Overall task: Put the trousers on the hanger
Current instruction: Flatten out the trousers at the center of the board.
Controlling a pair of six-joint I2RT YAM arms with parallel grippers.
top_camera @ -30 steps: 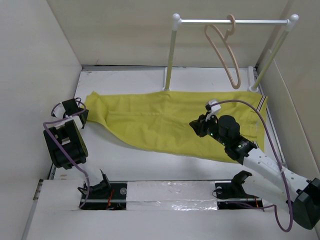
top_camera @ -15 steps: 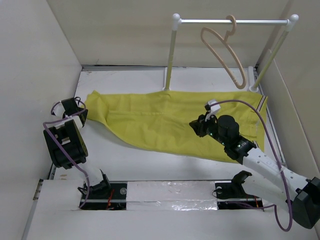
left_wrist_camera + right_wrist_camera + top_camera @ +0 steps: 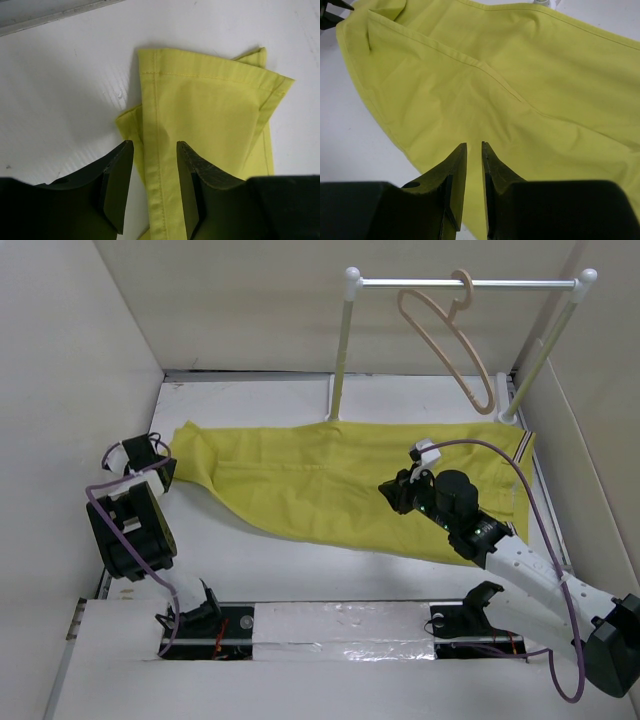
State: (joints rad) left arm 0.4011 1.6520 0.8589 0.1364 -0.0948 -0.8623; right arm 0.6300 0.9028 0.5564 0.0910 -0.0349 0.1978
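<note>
**A:** Swinging and a slight narrowing of the left gripper are the changes I can find. The hanger (image 3: 440, 352) has turned a little further left on the white rail (image 3: 420, 283) than a moment ago. Both arms sit nearly where they were.

**B:** So nothing gained on the cloth?

**A:** None, by my judgement. The trousers (image 3: 330, 485) lie flat across the table (image 3: 300, 570). Their leg ends are by the left gripper (image 3: 154, 150), and the striped waistband (image 3: 522, 453) is at the far right near the rail's foot. The hanger hangs above them, well apart.

**B:** And the grippers?

**A:** The left gripper has its fingers spread, straddling a stitched hem without closing on it. The right gripper (image 3: 474, 150) hovers over the middle of the cloth. Its fingers are almost pressed together, pinching nothing I can see.

**B:** And the room?

**A:** It has a smooth white tabletop, with plain pale walls (image 3: 230, 300) boxing it in on three sides. A strip of shiny tape (image 3: 340, 625) runs along the near edge. I'd let the hanger settle before the trousers are lifted toward it.
</note>
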